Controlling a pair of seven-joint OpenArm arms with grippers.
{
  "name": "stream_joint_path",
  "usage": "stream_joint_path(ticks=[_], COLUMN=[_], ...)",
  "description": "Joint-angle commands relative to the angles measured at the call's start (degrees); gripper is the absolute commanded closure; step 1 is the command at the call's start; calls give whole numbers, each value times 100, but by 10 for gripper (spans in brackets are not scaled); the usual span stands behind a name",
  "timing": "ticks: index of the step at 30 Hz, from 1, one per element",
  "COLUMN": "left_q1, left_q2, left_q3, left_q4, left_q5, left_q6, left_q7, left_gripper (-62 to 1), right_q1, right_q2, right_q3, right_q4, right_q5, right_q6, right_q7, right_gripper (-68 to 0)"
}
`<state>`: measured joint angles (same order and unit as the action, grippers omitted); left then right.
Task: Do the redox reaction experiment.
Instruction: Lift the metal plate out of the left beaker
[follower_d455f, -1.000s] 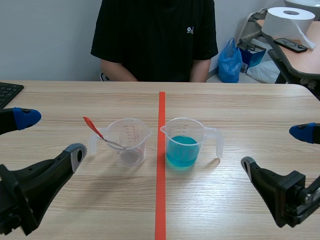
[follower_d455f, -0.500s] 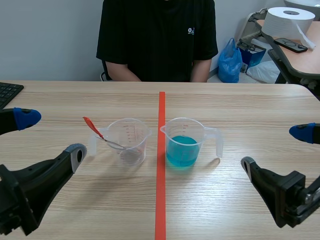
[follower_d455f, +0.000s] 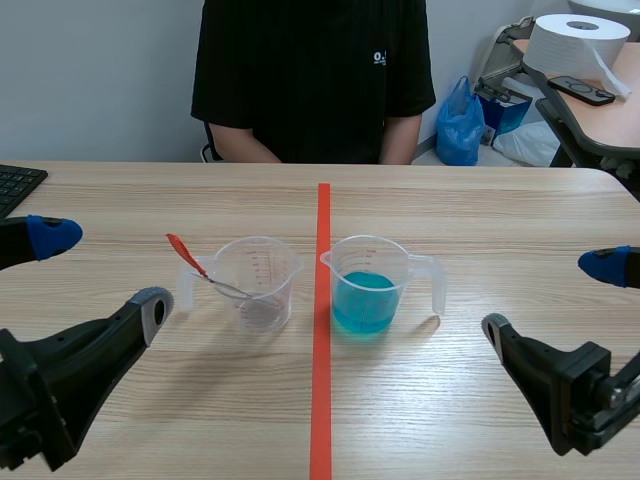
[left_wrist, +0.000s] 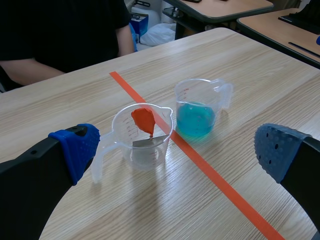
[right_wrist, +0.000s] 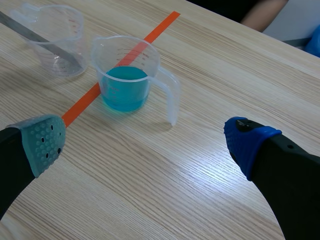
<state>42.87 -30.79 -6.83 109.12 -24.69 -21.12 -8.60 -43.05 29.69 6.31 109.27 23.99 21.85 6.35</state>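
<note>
Two clear plastic measuring cups stand mid-table, one on each side of the orange tape line. The left cup holds a metal spoon with a red handle leaning out over its rim. The right cup holds blue liquid; its handle points right. My left gripper is open, near the table's left front, short of the left cup. My right gripper is open at the right front, short of the blue cup.
A person in a black shirt sits across the table. A keyboard corner lies at the far left edge. Beyond the table at right is a side desk with a paper roll and a blue bag.
Both arms and both cups have stayed where they were. Only the person across the table shifted slightly.
</note>
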Motion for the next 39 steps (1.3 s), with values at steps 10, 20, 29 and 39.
stream_joint_path(ticks=[10,20,29,39], left_q1=[11,11,11,11], left_q2=[28,28,28,28], left_q3=[-26,-26,-26,-26], left_q4=[109,109,109,109], left_q5=[-42,-42,-39,-39], left_q6=[-4,-4,-4,-4], left_q7=[-79,-79,-79,-74], left_gripper=[-623,-623,-623,-623], right_q1=[229,501,621,916], right_q2=[15,31,31,33], right_q3=[46,-188,-531,-890], right_q4=[101,101,101,103], right_q5=[39,-94,-138,-197], right_q6=[50,157,199,227], right_q7=[-162,-214,-192,-103], right_gripper=[-679,-679,-679,-679])
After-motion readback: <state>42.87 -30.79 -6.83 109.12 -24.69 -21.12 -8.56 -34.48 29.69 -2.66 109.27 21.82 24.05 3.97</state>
